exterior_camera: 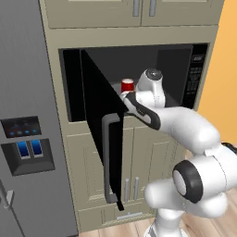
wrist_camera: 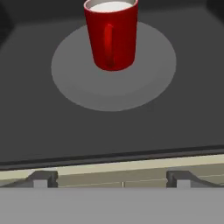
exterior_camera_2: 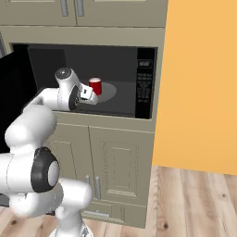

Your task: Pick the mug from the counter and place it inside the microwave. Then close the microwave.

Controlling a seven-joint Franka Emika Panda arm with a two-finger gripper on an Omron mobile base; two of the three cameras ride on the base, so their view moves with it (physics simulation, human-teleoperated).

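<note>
The mug stands upright on the round grey turntable toward the back of the microwave floor, handle facing the opening, while the end effector sits at the front edge with its fingertips spread wide and empty, well apart from the cup. It looks small, rigid and light with a glossy, likely slippery wall, so any regrasp would best pinch the body mid-height across the sides clear of the handle. The door stands open.
</note>
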